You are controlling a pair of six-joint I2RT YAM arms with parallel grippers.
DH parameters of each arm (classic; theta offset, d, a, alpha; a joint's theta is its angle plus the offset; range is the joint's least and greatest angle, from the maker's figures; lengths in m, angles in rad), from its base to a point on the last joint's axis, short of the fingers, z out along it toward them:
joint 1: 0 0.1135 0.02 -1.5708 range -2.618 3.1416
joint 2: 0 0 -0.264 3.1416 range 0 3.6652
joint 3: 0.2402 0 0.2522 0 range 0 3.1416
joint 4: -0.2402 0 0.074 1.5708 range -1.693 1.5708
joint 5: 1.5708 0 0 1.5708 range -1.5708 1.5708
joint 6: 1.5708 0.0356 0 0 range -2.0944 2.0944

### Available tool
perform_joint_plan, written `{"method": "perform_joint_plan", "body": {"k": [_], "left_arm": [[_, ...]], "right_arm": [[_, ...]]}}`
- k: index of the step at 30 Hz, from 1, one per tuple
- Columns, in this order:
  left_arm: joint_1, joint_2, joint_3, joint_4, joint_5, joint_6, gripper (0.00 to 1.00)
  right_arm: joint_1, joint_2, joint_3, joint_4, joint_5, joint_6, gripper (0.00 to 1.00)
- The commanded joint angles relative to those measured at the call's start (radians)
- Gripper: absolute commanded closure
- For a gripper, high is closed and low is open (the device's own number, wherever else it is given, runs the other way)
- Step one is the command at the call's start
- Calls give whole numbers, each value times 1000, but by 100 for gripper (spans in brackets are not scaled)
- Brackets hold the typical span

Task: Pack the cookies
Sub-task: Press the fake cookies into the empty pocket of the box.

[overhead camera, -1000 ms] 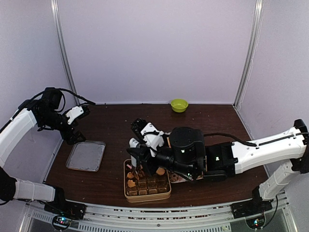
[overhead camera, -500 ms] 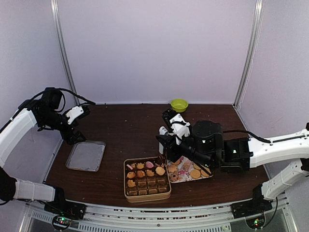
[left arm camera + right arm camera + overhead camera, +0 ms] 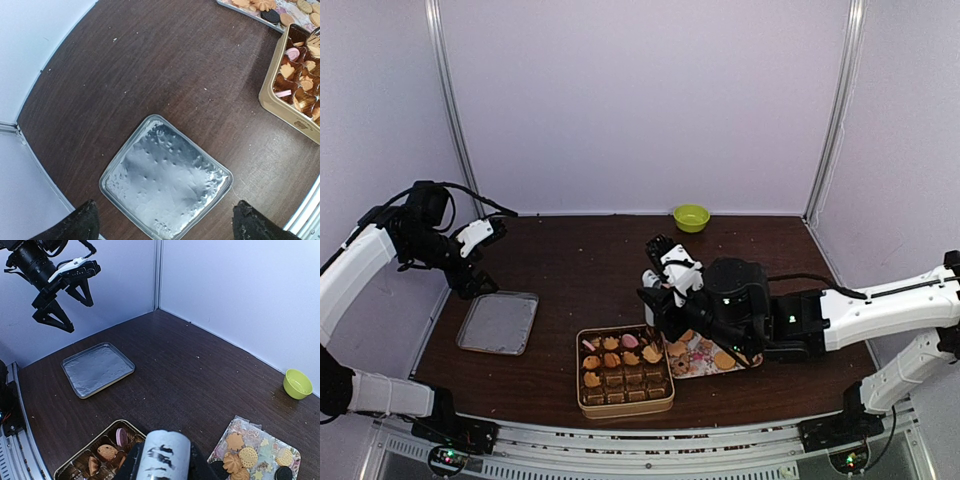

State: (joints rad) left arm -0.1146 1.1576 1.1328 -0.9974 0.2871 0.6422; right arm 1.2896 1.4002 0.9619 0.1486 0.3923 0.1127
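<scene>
Cookies (image 3: 620, 350) fill the upper rows of a gold tin (image 3: 625, 408); tan ones and a pink one (image 3: 121, 436) show in its brown plastic tray. More loose cookies (image 3: 705, 355) lie on a patterned sheet (image 3: 260, 440) right of the tin. My right gripper (image 3: 660, 305) hovers above the gap between tin and sheet. In the right wrist view a white cylinder with black marks (image 3: 162, 455) hides its jaws, so its state is unclear. My left gripper (image 3: 167, 222) hangs open and empty high over a silver lid (image 3: 165, 185).
The silver lid (image 3: 498, 322) lies flat at the table's left. A small green bowl (image 3: 691, 217) stands by the back wall. Light walls enclose the table on three sides. The tin's corner (image 3: 280, 107) shows at the right of the left wrist view.
My right gripper left the tin and swung right over the cookie sheet, then drifted slightly back left. The left arm has not moved.
</scene>
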Motion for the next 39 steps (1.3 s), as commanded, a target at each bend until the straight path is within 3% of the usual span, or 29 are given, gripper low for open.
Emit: {"method": "perform_joint_plan", "body": {"k": [1, 22, 31, 39], "left_arm": [[6, 2, -3, 13, 15, -1, 5], [5, -4, 2, 16, 18, -4, 5], [5, 9, 15, 16, 14, -7, 5], [5, 12, 19, 32, -14, -28, 2]], "right_arm": [[-4, 29, 10, 14, -14, 24, 83], [-10, 78, 121, -55, -84, -28, 82], [-81, -159, 36, 20, -23, -14, 75], [-146, -216, -84, 69, 53, 36, 67]]}}
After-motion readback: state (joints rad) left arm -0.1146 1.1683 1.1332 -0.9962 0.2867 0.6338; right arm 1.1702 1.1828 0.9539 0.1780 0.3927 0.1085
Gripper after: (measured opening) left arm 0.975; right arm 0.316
